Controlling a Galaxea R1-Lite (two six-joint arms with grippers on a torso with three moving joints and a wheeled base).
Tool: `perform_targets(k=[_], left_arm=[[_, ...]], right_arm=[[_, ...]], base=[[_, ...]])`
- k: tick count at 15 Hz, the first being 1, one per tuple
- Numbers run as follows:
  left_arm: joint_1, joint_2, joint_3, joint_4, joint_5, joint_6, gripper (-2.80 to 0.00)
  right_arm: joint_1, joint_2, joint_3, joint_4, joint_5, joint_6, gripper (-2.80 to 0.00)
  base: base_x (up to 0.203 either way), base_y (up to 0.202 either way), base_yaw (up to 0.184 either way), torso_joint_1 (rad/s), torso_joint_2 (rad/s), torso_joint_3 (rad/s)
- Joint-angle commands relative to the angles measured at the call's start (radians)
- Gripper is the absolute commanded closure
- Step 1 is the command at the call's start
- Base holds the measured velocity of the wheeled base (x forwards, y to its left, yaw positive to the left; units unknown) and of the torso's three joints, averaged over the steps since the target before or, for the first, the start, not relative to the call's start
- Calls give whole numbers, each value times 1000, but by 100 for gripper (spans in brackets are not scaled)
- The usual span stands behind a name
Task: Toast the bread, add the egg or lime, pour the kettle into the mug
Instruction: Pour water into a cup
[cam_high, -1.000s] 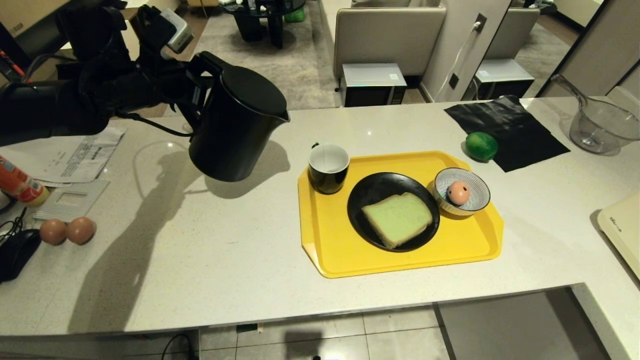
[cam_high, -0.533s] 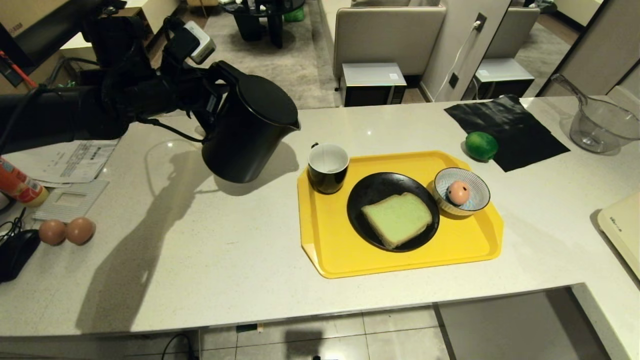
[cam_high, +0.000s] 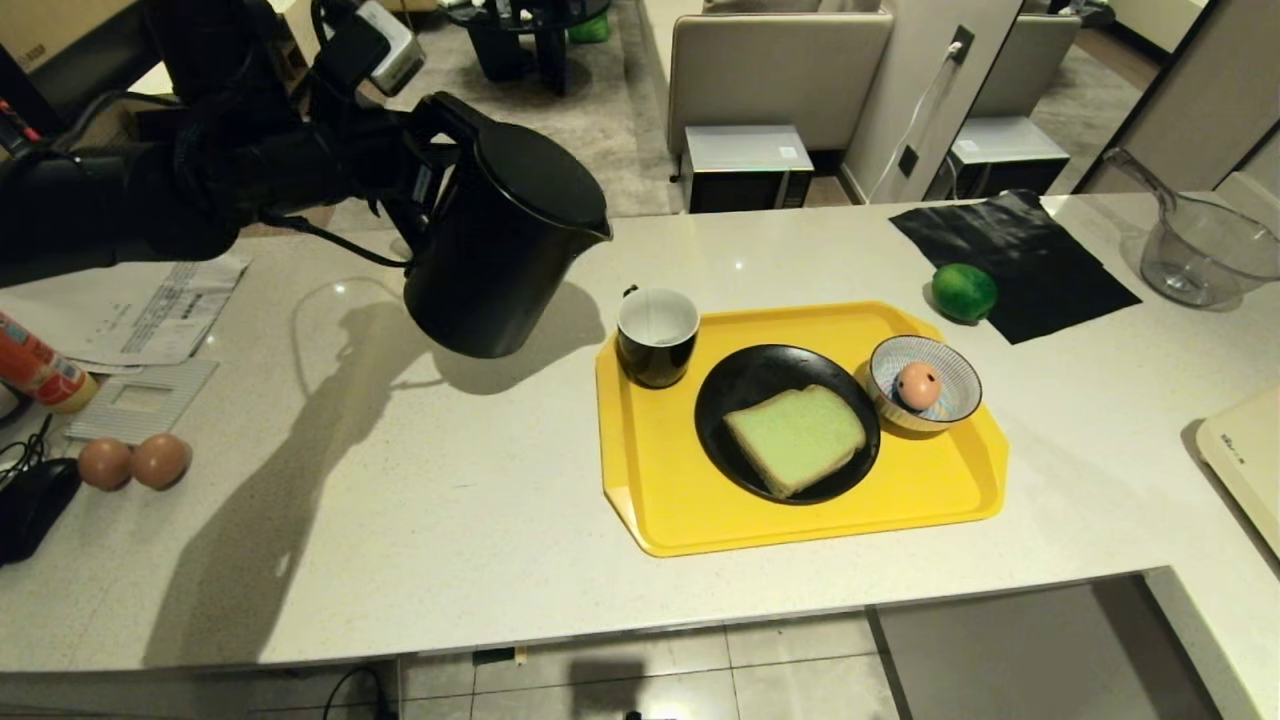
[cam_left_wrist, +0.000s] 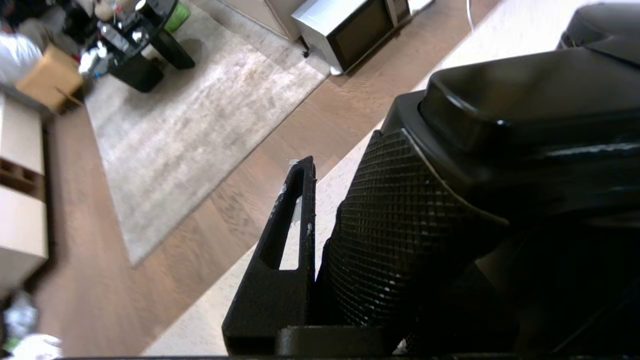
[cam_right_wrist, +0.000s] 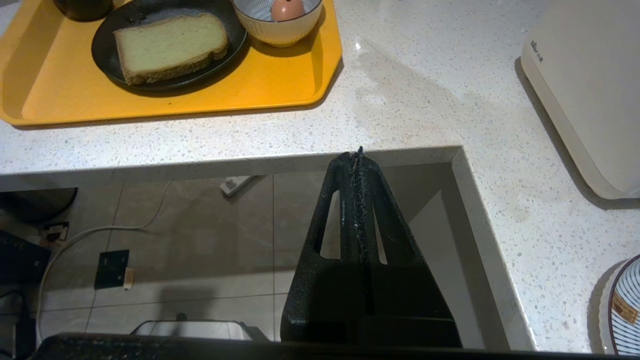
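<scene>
Head view – left gripper: clamped on the handle of the kettle, which hangs tilted above the counter, spout toward the mug on the yellow tray.
Left wrist view – finger: pressed against the kettle's ribbed handle.
Right wrist view – right gripper: fingers closed together, empty, over the counter's edge, apart from the bread.
Writing: none legible.

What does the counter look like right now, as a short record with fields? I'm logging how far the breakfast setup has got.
left gripper: shut on the handle of the matte black cylindrical kettle, held above the counter, spout toward the mug
right gripper: shut, empty, parked beyond the counter edge
glossy black mug: on the yellow tray, nothing visible in its white inside
pale green bread slice: on the black plate
pinkish egg: in the striped bowl
green lime: on the counter, off the tray
</scene>
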Motion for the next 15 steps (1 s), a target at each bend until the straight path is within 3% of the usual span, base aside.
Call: perform_targets(k=[1,7,15], left_arm=[[-42,-56,1,10,43,-77,0],[-59,-76,1,21,83,-139,0],[-59,-84,1,18,92,-139,0]], right_arm=[[0,2,26,-1,0,1,0],[0,2,26,-1,0,2,0],[0,2,28,-1,5,2,0]], base=[[0,0,0,0,0,0],[0,0,0,0,0,0],[0,0,0,0,0,0]])
